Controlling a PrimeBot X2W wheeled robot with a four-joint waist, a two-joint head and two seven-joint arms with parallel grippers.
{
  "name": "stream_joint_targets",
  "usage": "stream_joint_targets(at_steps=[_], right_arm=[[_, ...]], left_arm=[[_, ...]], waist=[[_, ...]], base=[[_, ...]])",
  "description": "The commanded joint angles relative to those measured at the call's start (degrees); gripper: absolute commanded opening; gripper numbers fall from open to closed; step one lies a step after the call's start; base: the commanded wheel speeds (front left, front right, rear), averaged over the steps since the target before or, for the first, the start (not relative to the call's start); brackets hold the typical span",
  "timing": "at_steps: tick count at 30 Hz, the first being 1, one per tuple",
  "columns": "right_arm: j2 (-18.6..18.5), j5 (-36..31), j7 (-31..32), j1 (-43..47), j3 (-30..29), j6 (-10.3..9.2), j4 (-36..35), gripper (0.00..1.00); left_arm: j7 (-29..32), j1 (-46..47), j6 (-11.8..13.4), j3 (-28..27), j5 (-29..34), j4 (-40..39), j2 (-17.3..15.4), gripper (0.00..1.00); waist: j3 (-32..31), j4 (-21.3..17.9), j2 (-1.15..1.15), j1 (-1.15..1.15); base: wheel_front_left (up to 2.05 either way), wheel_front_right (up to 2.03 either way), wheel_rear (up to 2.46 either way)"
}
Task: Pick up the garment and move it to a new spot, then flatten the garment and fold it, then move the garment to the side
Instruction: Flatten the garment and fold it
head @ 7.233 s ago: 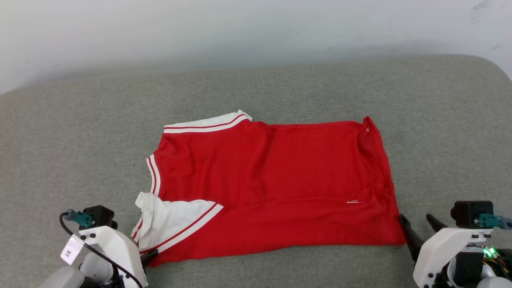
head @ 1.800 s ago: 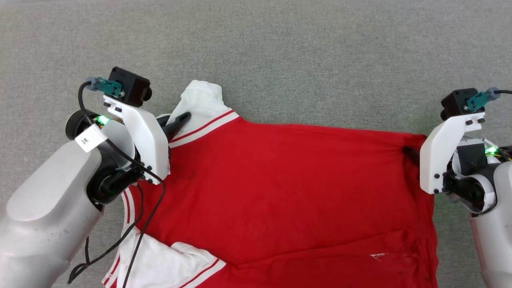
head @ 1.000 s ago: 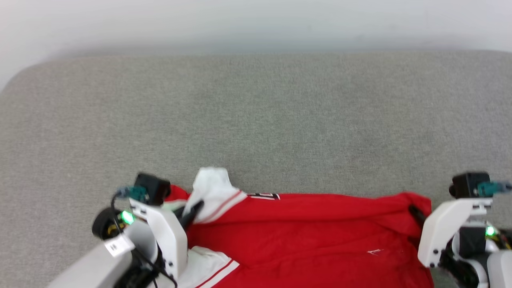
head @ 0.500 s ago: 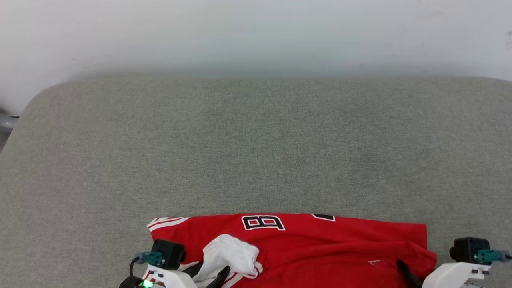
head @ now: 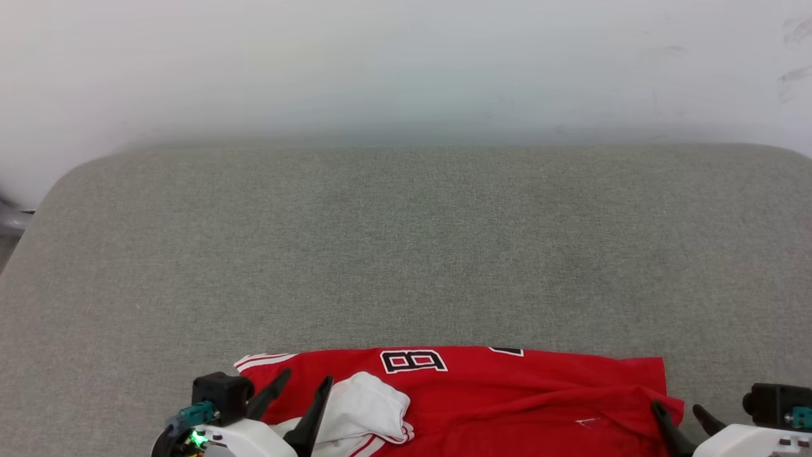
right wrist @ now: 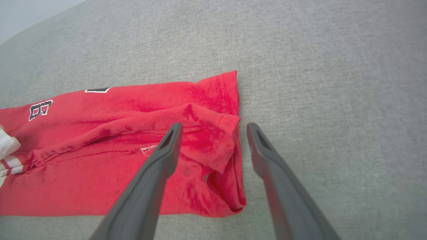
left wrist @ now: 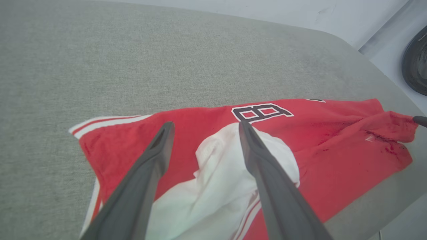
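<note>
The garment point(head: 507, 387), a red jersey T-shirt, lies folded over on itself along the near edge of the grey surface. Black white-outlined numerals point(head: 412, 361) face up near its far edge. A bunched white sleeve point(head: 368, 406) rests on top at its left end. My left gripper point(head: 301, 387) hovers open over that sleeve point(left wrist: 220, 180), holding nothing. At the garment's right end point(right wrist: 213, 146), where a rumpled red corner folds over, my right gripper point(head: 679, 416) stands open with nothing between its fingers.
The grey padded surface point(head: 406, 254) stretches far beyond the garment up to a white wall point(head: 406, 63). Its rounded left corner point(head: 57, 190) and right edge point(left wrist: 377, 66) drop away to a pale floor.
Both grippers carried the garment's far edge toward me, folding it over so the numerals show, then let go and opened. The head camera tilted upward, shifting the whole picture.
</note>
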State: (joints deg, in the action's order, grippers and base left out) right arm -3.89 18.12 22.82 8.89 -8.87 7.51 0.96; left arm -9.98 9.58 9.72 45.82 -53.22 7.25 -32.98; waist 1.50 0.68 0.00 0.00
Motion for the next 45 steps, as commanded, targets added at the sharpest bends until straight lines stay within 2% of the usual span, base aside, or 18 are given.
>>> stream_joint_targets(at_steps=[1,6,12,20,30,33,38,45], right_arm=[[-0.12,-0.19,0.92,0.13,-0.66,-0.05,-0.91,1.0],[-2.05,-1.1,6.89,-1.46,-2.53,-0.05,-2.7,1.0],[-4.25,-1.61,14.15,-3.08,-3.06,-0.05,-3.63,1.0],[-4.57,-1.13,18.09,-4.37,-2.47,-0.05,-1.17,1.0],[-4.82,1.69,18.69,-5.68,2.34,-0.03,7.34,1.0],[-5.0,3.14,18.64,-6.26,3.05,-0.02,9.02,0.0],[-6.89,5.34,17.24,-8.71,4.22,-0.03,8.87,0.0],[-8.99,6.42,18.52,-10.2,3.19,-0.05,6.59,0.0]], left_arm=[[-0.94,-0.79,0.83,-0.74,0.46,-0.9,-0.32,1.0],[-4.37,-1.21,4.43,-5.48,2.13,-3.94,0.18,1.0],[-5.26,-2.06,7.51,-13.61,8.7,-8.58,2.33,1.0],[-5.25,-4.29,5.83,-21.14,17.69,-12.84,5.99,1.0],[-5.25,-5.74,3.04,-22.65,21.81,-13.74,8.16,1.0],[-5.25,-5.9,2.53,-22.94,22.32,-13.52,8.55,1.0],[-5.26,-6.17,2.06,-23.22,22.88,-12.48,8.5,1.0],[-5.1,-6.91,2.29,-23.14,23.18,-11.77,7.79,1.0]], waist=[[-0.23,0.07,0.0,0.0],[-0.57,0.79,0.0,0.0],[0.19,2.81,0.0,0.0],[2.61,5.65,0.0,0.0],[5.15,6.55,0.0,0.0],[5.18,6.22,0.0,0.0],[4.02,5.23,0.0,0.0],[1.58,3.86,0.0,0.0]], base=[[0.0,0.0,0.0],[0.0,0.0,0.0],[0.0,0.0,0.0],[0.0,0.0,0.0],[0.0,0.0,0.0],[0.0,0.0,0.0],[0.0,0.0,0.0],[0.0,0.0,0.0]])
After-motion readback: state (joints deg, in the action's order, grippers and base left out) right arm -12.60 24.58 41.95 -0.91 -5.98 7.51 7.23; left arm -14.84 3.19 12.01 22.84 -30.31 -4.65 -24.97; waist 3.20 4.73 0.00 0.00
